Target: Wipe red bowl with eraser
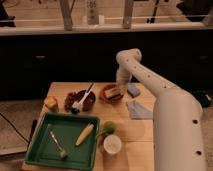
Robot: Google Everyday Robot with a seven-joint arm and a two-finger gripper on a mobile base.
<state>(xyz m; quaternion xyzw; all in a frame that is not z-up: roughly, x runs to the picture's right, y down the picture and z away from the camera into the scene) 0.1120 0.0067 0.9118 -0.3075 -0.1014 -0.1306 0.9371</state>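
We look down from high up beside the arm (177, 120), which fills the lower right of the frame, across the wooden table (131, 134) toward the pale ledge (50, 30) along the top. The gripper (120, 84) sits just above centre, moderately near.

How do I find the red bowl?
On the wooden table, look to the far edge, just below the end effector. The red bowl is the bright orange-red one holding a tan eraser, between the darker maroon bowl and a blue block.
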